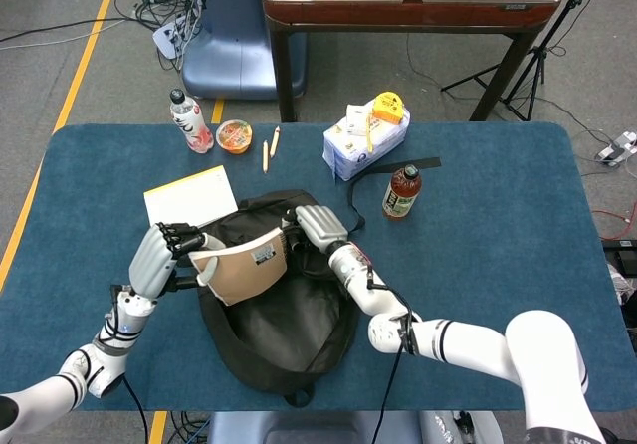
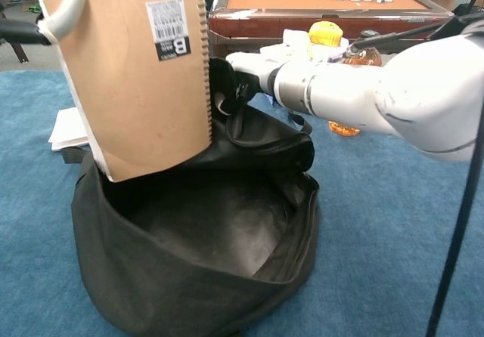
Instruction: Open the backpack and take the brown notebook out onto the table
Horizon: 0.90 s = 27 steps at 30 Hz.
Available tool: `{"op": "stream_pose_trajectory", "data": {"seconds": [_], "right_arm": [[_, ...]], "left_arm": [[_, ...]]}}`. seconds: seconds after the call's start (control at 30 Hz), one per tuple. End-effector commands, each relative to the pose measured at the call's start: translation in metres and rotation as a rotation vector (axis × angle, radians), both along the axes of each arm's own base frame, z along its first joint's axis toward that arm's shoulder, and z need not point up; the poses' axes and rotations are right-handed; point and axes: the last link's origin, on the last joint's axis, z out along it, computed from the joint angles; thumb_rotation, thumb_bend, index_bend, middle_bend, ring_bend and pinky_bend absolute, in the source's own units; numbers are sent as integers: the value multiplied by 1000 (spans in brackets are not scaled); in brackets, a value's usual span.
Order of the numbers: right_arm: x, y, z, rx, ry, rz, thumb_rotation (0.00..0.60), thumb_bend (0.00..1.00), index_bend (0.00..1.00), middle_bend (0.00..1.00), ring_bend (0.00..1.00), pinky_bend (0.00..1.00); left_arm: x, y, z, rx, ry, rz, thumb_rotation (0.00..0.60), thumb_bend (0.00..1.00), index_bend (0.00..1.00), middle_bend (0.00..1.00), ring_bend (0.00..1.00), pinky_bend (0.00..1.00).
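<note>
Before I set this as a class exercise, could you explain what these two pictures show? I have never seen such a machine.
It is a robot with two arms, each ending in a hand with fingers. One picture looks down from its head, the other looks forward from its chest.

On the blue table lies an open black backpack. The left hand holds a brown notebook, lifted above the backpack's opening. The right hand grips the backpack's upper edge.

Also on the table: a white pad, two bottles, a small cup, two pencils and a white pack.
</note>
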Motion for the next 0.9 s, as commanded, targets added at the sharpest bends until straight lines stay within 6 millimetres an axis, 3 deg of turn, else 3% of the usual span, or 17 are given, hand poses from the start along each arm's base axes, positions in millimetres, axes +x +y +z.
{"op": "stream_pose_trajectory", "data": {"seconds": [0.03,0.47,0.7,0.9], "right_arm": [[-3,3,4,21,-3,17,600,666,577,372,304,406],[-8,22,26,88,11,98,600,230,244,285,218,348],[-14,34,41,122,23,118,600,142,190,268,202,328],[-21,51,52,170,36,142,600,136,175,269,202,326]], "left_arm": [[0,2,11,16,-19,12,600,465,737,798,722,823],[2,4,40,38,-26,39,600,465,737,798,722,826],[2,2,53,49,-16,51,600,465,736,797,722,827],[4,1,65,66,-12,61,600,465,735,798,722,828]]}}
